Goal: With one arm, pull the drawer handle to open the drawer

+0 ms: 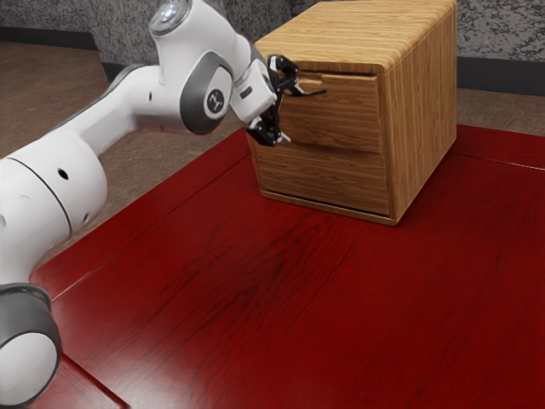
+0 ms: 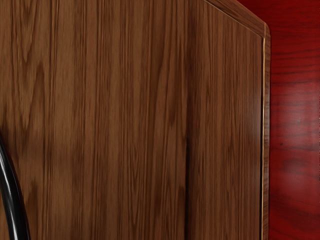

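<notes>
A light wooden cabinet (image 1: 409,102) with two drawers stands at the back of the red table (image 1: 298,298). The upper drawer (image 1: 341,111) sticks out slightly from the cabinet face, and a thin strip of its top edge shows. Its thin black handle (image 1: 313,92) runs across the front. My gripper (image 1: 292,85) comes in from the exterior view's left and is open at the handle's left end. In the wrist view the drawer front (image 2: 100,120) is very close, with the curved black handle (image 2: 11,200) just beside the hand. A dark seam separates it from the lower drawer (image 2: 225,140).
The lower drawer (image 1: 328,175) lies flush under the upper one. Red tabletop stretches wide in front of the cabinet and to the exterior view's right. A brown floor and a grey wall (image 1: 68,17) lie behind my arm.
</notes>
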Robot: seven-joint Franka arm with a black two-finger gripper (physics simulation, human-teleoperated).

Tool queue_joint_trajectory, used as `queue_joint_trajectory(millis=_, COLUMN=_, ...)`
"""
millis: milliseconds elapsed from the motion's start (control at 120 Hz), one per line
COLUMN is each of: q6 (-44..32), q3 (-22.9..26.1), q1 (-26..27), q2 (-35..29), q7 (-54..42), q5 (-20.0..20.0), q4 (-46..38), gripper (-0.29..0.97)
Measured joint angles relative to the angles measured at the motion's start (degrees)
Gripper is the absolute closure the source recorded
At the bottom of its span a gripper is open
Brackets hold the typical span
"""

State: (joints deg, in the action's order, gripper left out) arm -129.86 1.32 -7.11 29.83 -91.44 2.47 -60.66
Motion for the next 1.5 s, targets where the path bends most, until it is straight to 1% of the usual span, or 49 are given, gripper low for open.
queue_joint_trajectory(millis=100, q6=0.18, q3=-0.03, q1=0.00, q2=-0.84, q7=-0.03, q5=0.19, q4=-0.91, gripper=0.00)
queue_joint_trajectory(millis=158, q6=0.22, q3=-0.11, q1=0.03, q2=-2.55, q7=-0.03, q5=0.33, q4=-2.74, gripper=0.07)
queue_joint_trajectory(millis=183, q6=0.23, q3=-0.12, q1=0.05, q2=-3.00, q7=-0.02, q5=0.36, q4=-3.15, gripper=0.08)
queue_joint_trajectory(millis=233, q6=0.20, q3=-0.11, q1=0.05, q2=-3.88, q7=0.01, q5=0.37, q4=-4.66, gripper=0.02)
queue_joint_trajectory(millis=300, q6=0.18, q3=-0.10, q1=0.01, q2=-5.06, q7=0.04, q5=0.36, q4=-5.88, gripper=0.01)
queue_joint_trajectory(millis=475, q6=-0.17, q3=-0.16, q1=0.00, q2=-10.39, q7=0.29, q5=0.23, q4=-12.72, gripper=0.01)
queue_joint_trajectory(millis=583, q6=-0.49, q3=-0.18, q1=0.07, q2=-11.92, q7=0.49, q5=0.21, q4=-14.78, gripper=0.01)
queue_joint_trajectory(millis=700, q6=-1.05, q3=-0.11, q1=0.05, q2=-12.08, q7=0.73, q5=0.18, q4=-15.20, gripper=0.00)
queue_joint_trajectory(millis=850, q6=-1.71, q3=-0.02, q1=0.24, q2=-9.80, q7=0.99, q5=0.26, q4=-11.64, gripper=0.00)
queue_joint_trajectory(millis=942, q6=-1.94, q3=-0.07, q1=0.32, q2=-8.69, q7=1.16, q5=0.26, q4=-11.84, gripper=-0.02)
queue_joint_trajectory(millis=1100, q6=-2.16, q3=-0.09, q1=0.32, q2=-9.05, q7=1.43, q5=0.33, q4=-12.81, gripper=0.00)
queue_joint_trajectory(millis=1300, q6=-2.30, q3=-0.15, q1=0.25, q2=-13.25, q7=1.72, q5=0.26, q4=-18.25, gripper=0.00)
queue_joint_trajectory(millis=1367, q6=-2.55, q3=-0.18, q1=0.24, q2=-15.56, q7=1.84, q5=0.25, q4=-21.08, gripper=0.02)
queue_joint_trajectory(millis=1500, q6=-3.43, q3=-0.19, q1=0.23, q2=-20.13, q7=2.06, q5=0.23, q4=-27.07, gripper=0.00)
